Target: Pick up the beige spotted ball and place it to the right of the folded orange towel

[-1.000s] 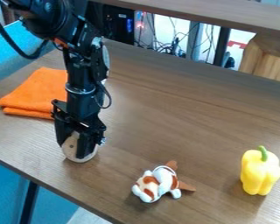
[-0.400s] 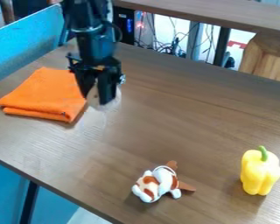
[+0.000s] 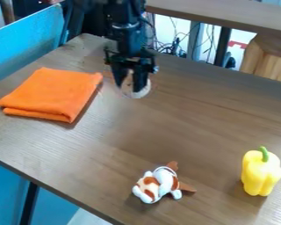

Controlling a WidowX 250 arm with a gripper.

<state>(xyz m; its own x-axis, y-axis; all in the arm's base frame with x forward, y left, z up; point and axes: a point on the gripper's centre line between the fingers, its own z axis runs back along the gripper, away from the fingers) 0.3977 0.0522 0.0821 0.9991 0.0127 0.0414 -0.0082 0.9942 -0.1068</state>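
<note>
Lying left of the fingers (image 3: 141, 79), the cloth (image 3: 52, 93) could snag or bunch if they sweep low. The gripper (image 3: 130, 86) clamps a disc (image 3: 144, 91) between its 2 fingers, above the table (image 3: 196, 127); a weak or off-centre hold could let it swivel or drop. Right of the fingers, a bump could shove the toy (image 3: 164, 179) or, farther right, topple the pepper (image 3: 260, 173).

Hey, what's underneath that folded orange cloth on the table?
The orange cloth rests on the brown tabletop, which shows around its edges. The part directly beneath is covered, so I can't tell whether anything is tucked under it.
</note>
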